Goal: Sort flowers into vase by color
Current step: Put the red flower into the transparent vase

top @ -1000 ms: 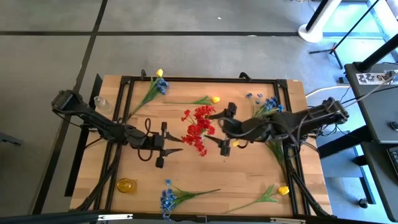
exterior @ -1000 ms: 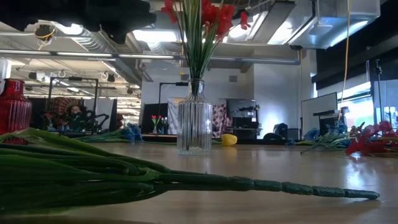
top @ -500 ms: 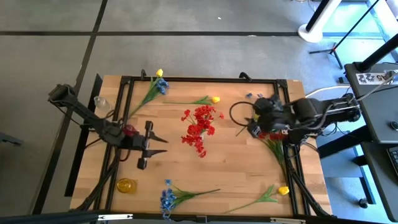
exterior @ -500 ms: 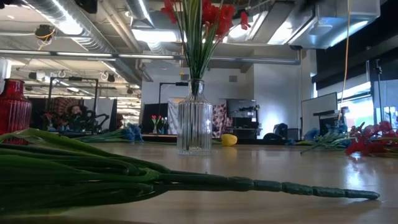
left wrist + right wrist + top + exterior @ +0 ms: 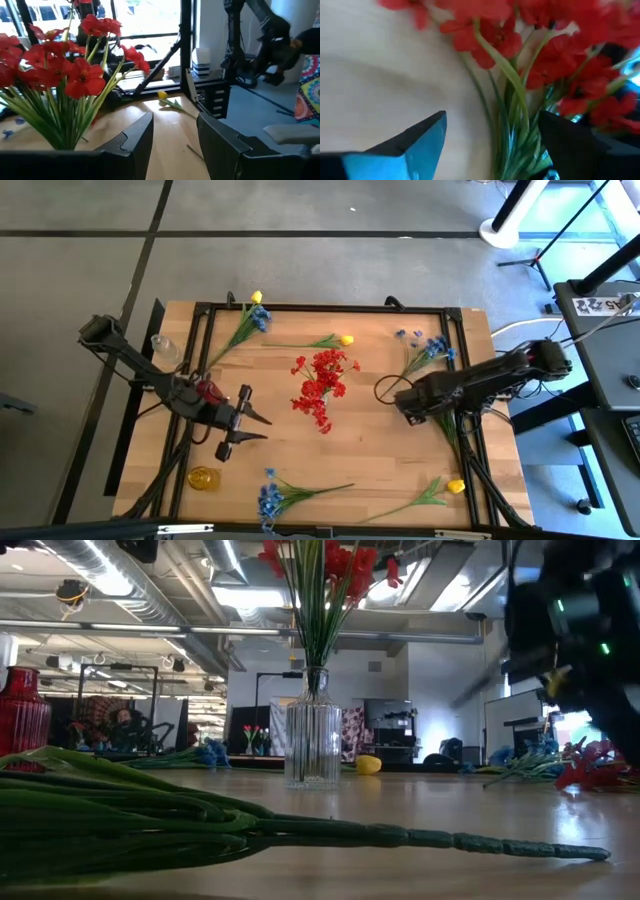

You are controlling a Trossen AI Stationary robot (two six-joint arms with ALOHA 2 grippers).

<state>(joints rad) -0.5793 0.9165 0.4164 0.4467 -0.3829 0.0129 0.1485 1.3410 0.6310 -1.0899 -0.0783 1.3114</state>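
A clear ribbed glass vase [image 5: 312, 745] stands at the table's middle with a bunch of red flowers [image 5: 320, 388] in it. My left gripper [image 5: 248, 420] hangs open left of it, facing the bunch [image 5: 60, 75], with the vase beyond its fingers [image 5: 172, 135]. My right gripper [image 5: 492, 116] is open over a loose red spray [image 5: 520, 55] that lies flat on the table's right side [image 5: 590, 765]. Its arm [image 5: 470, 385] reaches in from the right edge. Blue and yellow sprays lie around the table: far left [image 5: 248, 318], far middle [image 5: 335, 340], far right [image 5: 425, 348], near left [image 5: 275, 495], near right [image 5: 445, 487].
A red vase [image 5: 20, 720] stands on the left under my left arm [image 5: 207, 390], a yellow vase [image 5: 203, 477] at the near left, and a clear one [image 5: 163, 345] at the far left. Long green stems [image 5: 200, 825] lie close before the low camera. A black frame [image 5: 330, 308] rims the table.
My right gripper has drawn back from the middle vase toward the table's right edge, turned, and come down over the loose red spray. My left gripper has pulled away from the vase toward the left and near edge. The red bunch stays in the vase.
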